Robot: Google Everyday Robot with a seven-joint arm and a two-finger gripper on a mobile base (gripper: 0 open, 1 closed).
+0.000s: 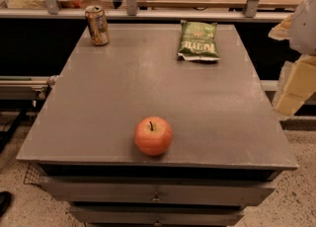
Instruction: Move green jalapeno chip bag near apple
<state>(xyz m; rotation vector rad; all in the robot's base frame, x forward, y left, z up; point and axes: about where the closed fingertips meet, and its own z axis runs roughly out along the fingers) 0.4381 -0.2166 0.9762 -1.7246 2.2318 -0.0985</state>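
Lying well apart: apple (153,135), green jalapeno chip bag (198,41); gripper (295,87) at right edge.

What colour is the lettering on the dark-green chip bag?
White, on the crinkly dark-green chip bag, camera view; tool at right edge.

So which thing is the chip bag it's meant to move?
Find the grey table, with the gripper off its right side. At the far edge lies the green jalapeno chip bag: flat and dark green, unlike the upright can or round apple.

Green chip bag (198,40) flat, well behind apple (153,135); gripper (295,89) far right.
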